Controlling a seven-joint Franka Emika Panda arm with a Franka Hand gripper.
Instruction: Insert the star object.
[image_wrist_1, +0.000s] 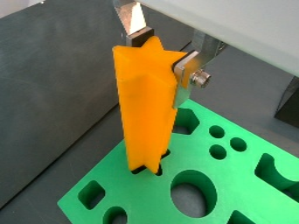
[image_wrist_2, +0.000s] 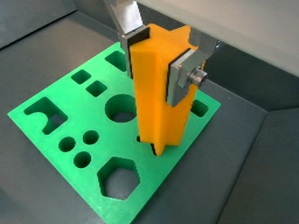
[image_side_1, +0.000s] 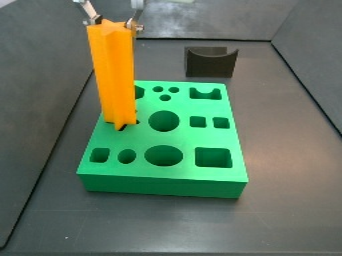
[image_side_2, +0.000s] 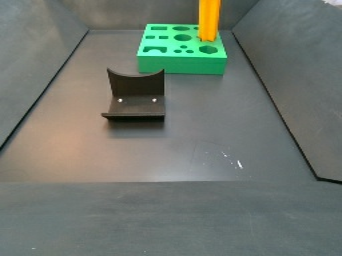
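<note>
The star object is a tall bright orange ridged prism, standing upright. Its lower end sits in a star-shaped hole midway along one edge of the green block. My gripper is shut on the prism's upper end, with one silver finger on each side. Both wrist views show the grip on the star over the green block. In a side view the star rises from the block with the gripper at its top. It also shows in a side view.
The green block has several other cut-outs: round, square, hexagonal and notched. The dark fixture stands on the grey floor behind the block, and in a side view nearer the middle. Dark walls enclose the floor.
</note>
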